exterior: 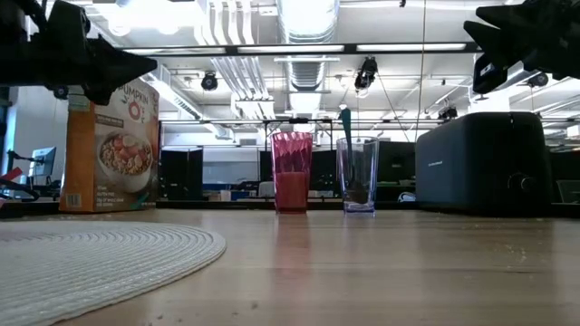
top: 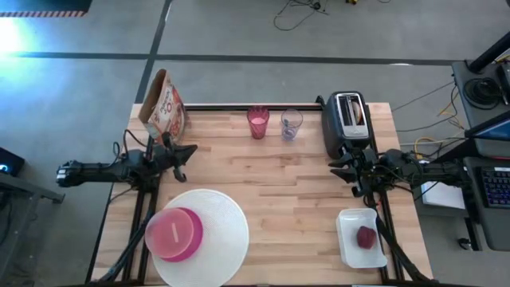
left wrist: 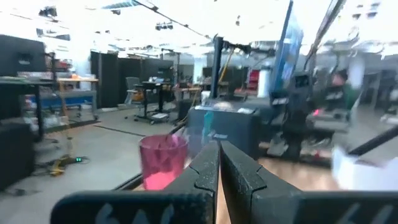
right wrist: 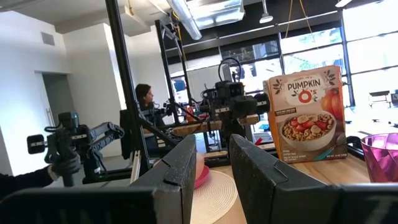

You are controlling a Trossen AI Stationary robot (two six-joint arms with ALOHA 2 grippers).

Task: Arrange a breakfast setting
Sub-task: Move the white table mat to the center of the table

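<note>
A large white round placemat (top: pixel 219 231) lies at the table's near left, with a smaller magenta plate (top: pixel 174 233) on its left part. A pink translucent cup (top: pixel 257 123) stands at the far middle. A dark red fruit (top: pixel 366 236) lies in a white rectangular tray (top: pixel 351 247) at the near right. I see no peach-orange bowl, but a bagel stands in the toaster. My left gripper (top: pixel 192 150) hovers shut and empty over the table's left side (left wrist: pixel 219 163). My right gripper (top: pixel 335 163) hovers open and empty over the right side (right wrist: pixel 212 168).
A cereal box (top: pixel 166 108) stands at the far left corner. A clear glass with a spoon (top: pixel 291 124) stands beside the cup. A black toaster (top: pixel 347 119) stands at the far right. Bare wood lies between the arms. A person (right wrist: pixel 146 96) is beyond the table.
</note>
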